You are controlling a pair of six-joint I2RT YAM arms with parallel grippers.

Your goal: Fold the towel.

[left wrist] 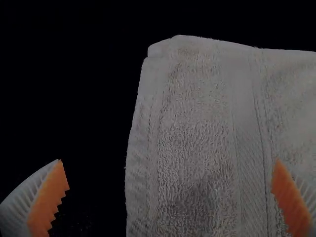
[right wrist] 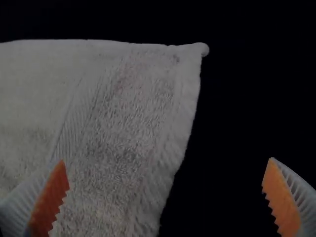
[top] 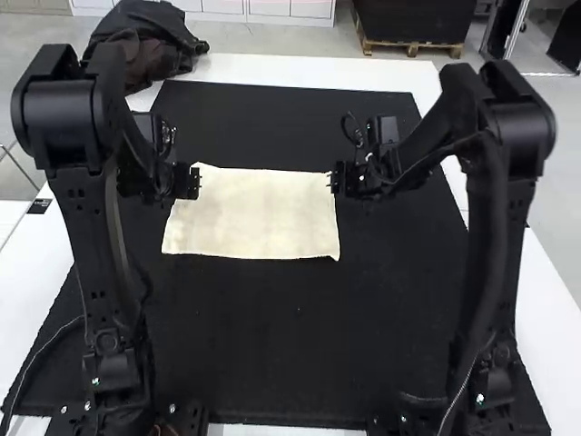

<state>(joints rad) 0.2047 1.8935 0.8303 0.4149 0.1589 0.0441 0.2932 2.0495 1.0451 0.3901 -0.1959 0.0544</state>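
Currently, the towel (top: 254, 218) lies spread at eleven o'clock on the mat (top: 300, 336); the left tool (left wrist: 168, 160), at its ten o'clock corner, and right tool (right wrist: 166, 159), at two, are wide. Closing too high could miss the flat hem.

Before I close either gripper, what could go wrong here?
The left gripper and right gripper are open astride the towel's side edges; closing at uneven depths could skew the fold. The towel lies flat on the black mat, so they might slide over it and pinch nothing.
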